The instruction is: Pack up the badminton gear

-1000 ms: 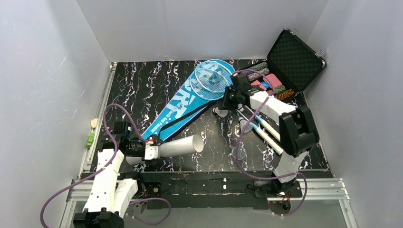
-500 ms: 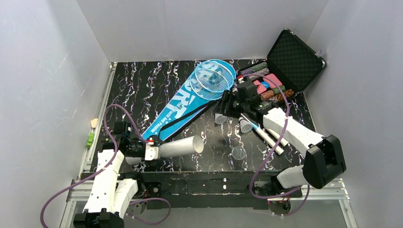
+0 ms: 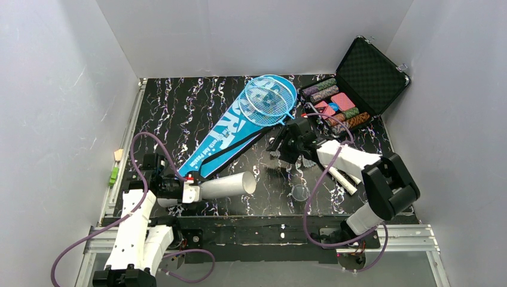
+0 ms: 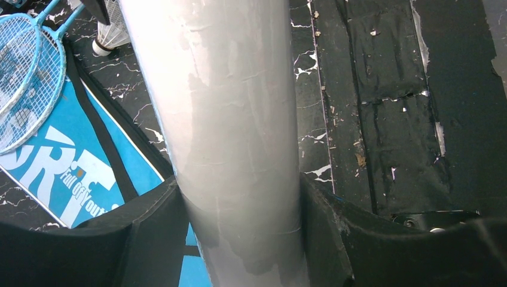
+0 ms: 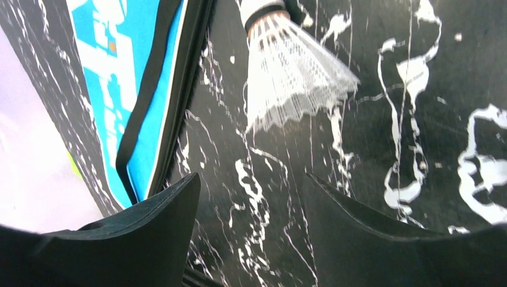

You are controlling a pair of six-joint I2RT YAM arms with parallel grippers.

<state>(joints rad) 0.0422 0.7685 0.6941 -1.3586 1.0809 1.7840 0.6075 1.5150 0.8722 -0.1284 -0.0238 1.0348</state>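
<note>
White tube [image 4: 233,149] pinched between left fingers [image 4: 149,239]; right fingers [image 5: 149,221] spread apart near a feather shuttlecock [image 5: 293,78]

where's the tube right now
Top view, near-left of the table: the tube lies held in the left gripper, open end pointing right, just nearside of the bag's narrow end.

Tube [image 4: 227,119] ends beyond wrist-view edges

Even bright light; right wrist view blurred.
</note>
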